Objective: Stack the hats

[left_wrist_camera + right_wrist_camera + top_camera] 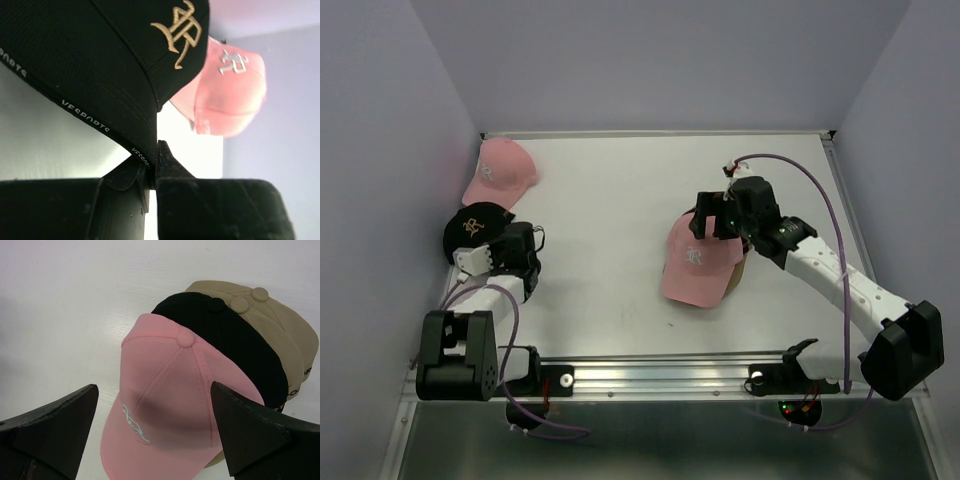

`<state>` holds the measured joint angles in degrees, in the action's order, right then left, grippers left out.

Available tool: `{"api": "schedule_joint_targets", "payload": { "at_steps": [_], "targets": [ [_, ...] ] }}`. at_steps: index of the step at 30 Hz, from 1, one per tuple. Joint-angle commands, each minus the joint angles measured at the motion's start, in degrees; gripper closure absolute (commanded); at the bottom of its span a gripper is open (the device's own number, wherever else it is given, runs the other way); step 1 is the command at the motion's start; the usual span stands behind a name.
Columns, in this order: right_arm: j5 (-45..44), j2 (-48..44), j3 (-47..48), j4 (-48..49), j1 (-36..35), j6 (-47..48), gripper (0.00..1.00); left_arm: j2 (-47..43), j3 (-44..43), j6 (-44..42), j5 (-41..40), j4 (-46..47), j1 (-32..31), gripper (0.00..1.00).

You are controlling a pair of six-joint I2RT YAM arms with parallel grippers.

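Left gripper (153, 162) on black cap (95, 55) edge

The bench (610, 200) was white, the walls (380, 120) around it pale lavender. The lone pink cap (500, 170) bore a white embroidered "R". The loose black cap (475, 228) carried a gold "R", and its black inner band (85, 117) ran with white "VESPORTS" lettering. The top pink cap (170, 405) showed white stitching. Beneath it lay a plain stacked black cap (235, 335) and two tan caps (290, 335). The left fingers (167, 160) and right fingers (250, 435) were black. The right arm (830, 275) was white and black, its cable (775, 156) purple.
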<state>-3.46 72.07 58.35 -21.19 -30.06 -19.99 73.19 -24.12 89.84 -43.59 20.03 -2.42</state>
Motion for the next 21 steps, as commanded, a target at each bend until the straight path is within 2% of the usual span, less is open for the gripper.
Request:
{"api": "schedule_joint_targets", "payload": {
  "at_steps": [1, 4, 6, 9, 14, 17, 21],
  "targets": [
    [-1.5, -2.5, 1.8, 0.7, 0.1, 0.7, 0.00, -9.2, -2.4, -17.2, 6.0, 0.3, -0.7, 1.00],
    [-2.3, -3.0, 1.9, 0.6, 0.1, 0.4, 0.00, -13.6, -3.2, -25.2, 10.0, 2.6, -2.1, 1.00],
    [-3.1, -3.6, 1.9, 0.8, 0.1, -0.5, 0.00, -17.1, -4.2, -29.3, 16.0, 3.6, -3.9, 1.00],
    [-5.7, -4.0, 2.7, 0.6, 0.1, -2.2, 0.00, -20.4, -4.8, -31.5, 22.8, 4.8, -7.2, 1.00],
    [-16.6, -4.7, 4.8, -1.8, 2.5, -8.4, 0.00, -22.3, -4.5, -30.6, 24.4, 6.2, -22.8, 1.00],
    [-16.0, -4.9, 5.1, -3.2, 6.8, -11.3, 0.00, -22.5, -4.7, -32.4, 26.5, 8.2, -31.8, 1.00],
    [-13.6, -5.8, 3.7, -3.3, 9.6, -12.1, 0.00, -26.0, -3.2, -33.6, 32.7, 11.7, -39.1, 1.00]
  ]
}}
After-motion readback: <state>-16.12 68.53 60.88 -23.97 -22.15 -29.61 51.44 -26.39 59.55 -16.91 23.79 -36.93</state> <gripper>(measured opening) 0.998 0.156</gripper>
